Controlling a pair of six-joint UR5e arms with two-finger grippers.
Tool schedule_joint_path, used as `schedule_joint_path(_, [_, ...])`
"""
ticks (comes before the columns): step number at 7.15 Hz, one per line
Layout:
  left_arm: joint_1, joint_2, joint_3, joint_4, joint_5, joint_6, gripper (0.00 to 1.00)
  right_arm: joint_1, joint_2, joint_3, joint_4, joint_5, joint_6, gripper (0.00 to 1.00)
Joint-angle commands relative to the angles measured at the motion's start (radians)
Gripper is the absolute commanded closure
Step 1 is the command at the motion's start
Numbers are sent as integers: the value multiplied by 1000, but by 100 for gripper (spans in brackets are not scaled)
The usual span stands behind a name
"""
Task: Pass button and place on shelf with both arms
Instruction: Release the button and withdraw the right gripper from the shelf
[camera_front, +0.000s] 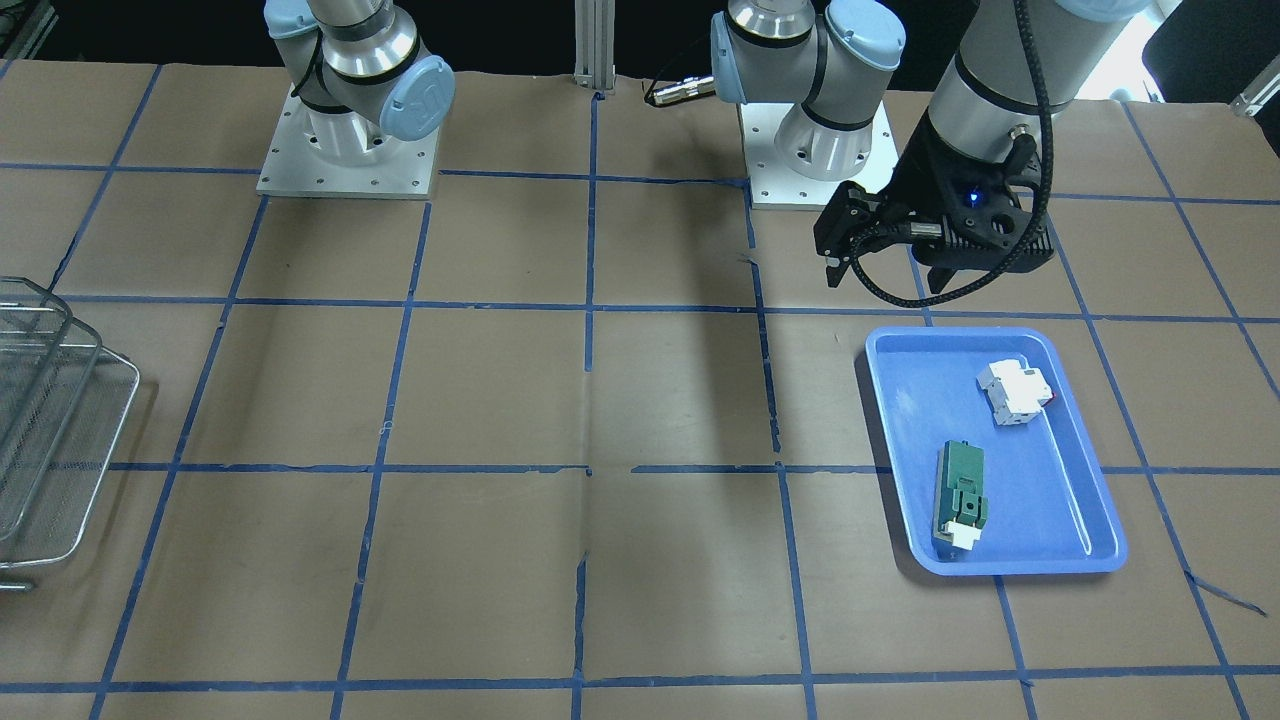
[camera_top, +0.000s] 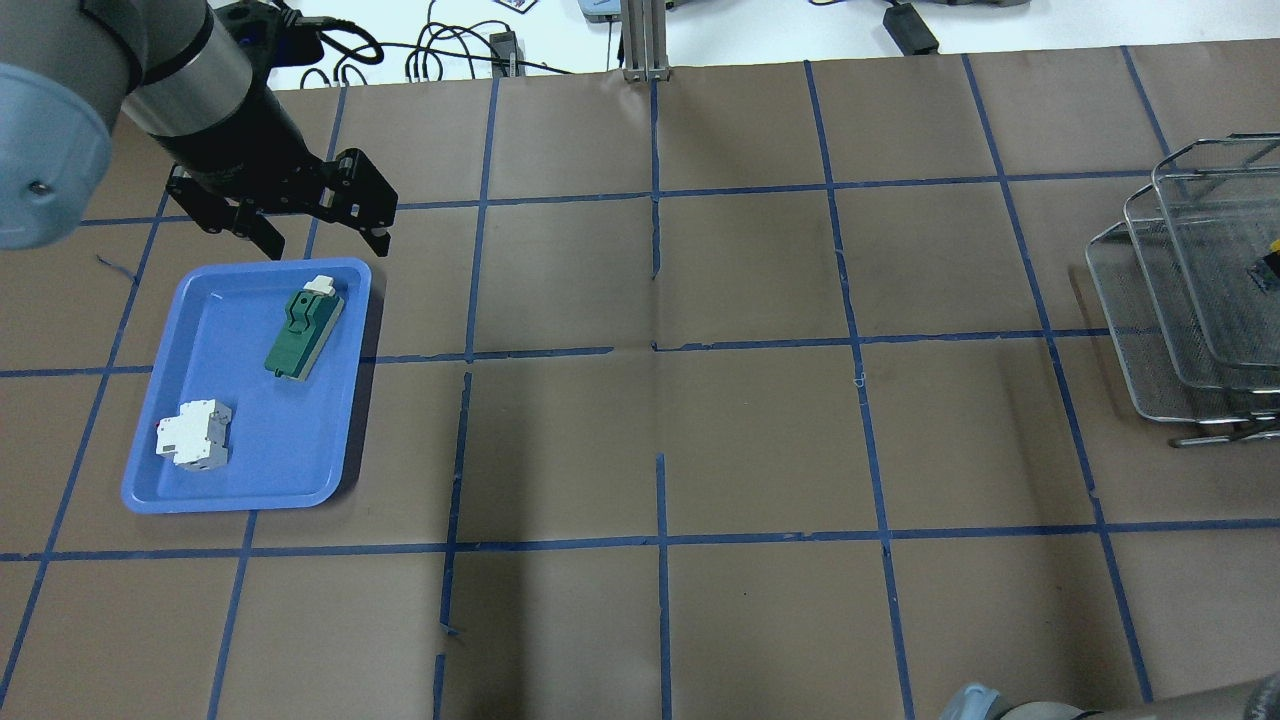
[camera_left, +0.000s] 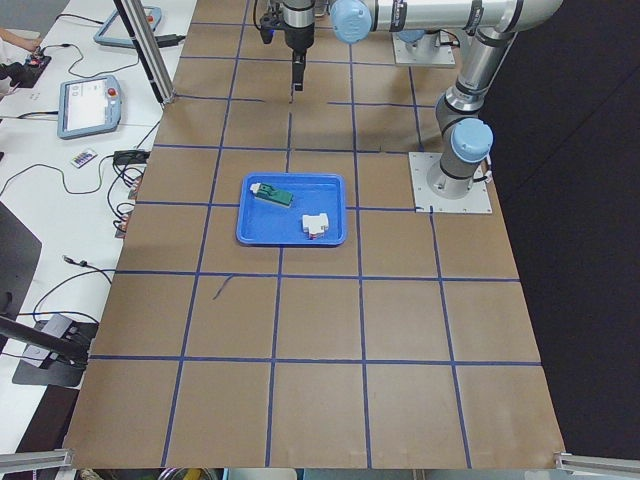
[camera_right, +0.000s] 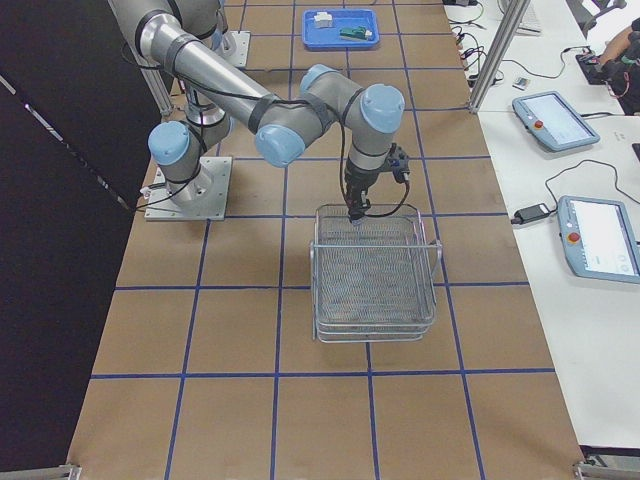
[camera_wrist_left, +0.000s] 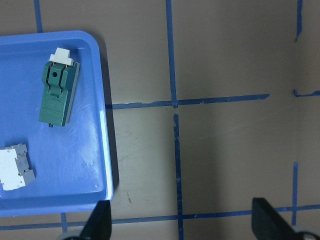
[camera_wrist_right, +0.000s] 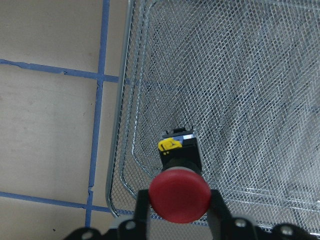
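Note:
My right gripper (camera_wrist_right: 179, 209) is opening around the red mushroom-head button (camera_wrist_right: 180, 196), one finger on each side of its head. The button's black body with a yellow tab hangs inside the upper tier of the silver wire-mesh shelf (camera_wrist_right: 240, 90). In the exterior right view the right gripper (camera_right: 355, 215) points down at the shelf's (camera_right: 375, 280) far end. My left gripper (camera_top: 320, 238) is open and empty, hovering by the far edge of the blue tray (camera_top: 250, 450). It shows the same way in the front-facing view (camera_front: 885, 275).
The blue tray (camera_front: 1000, 565) holds a green rectangular module (camera_top: 303, 325) and a white breaker block (camera_top: 193, 435). The shelf stands at the table's edge on my right (camera_top: 1180, 300). Brown paper with blue tape lines covers the table.

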Motion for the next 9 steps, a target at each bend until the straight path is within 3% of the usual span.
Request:
schedule_joint_path(1, [-6, -6, 12, -18, -19, -19, 0, -1, 1, 0, 0, 1, 1, 25])
schedule_joint_path(5, [-7, 4, -3, -12, -22, -12, 0, 13, -25, -23, 8, 3, 5, 26])
schedule_joint_path(6, [-7, 5, -8, -12, -13, -10, 0, 55, -74, -43, 43, 35, 14, 25])
schedule_joint_path(9, [-11, 2, 14, -6, -6, -9, 0, 400, -168, -64, 63, 38, 349, 6])
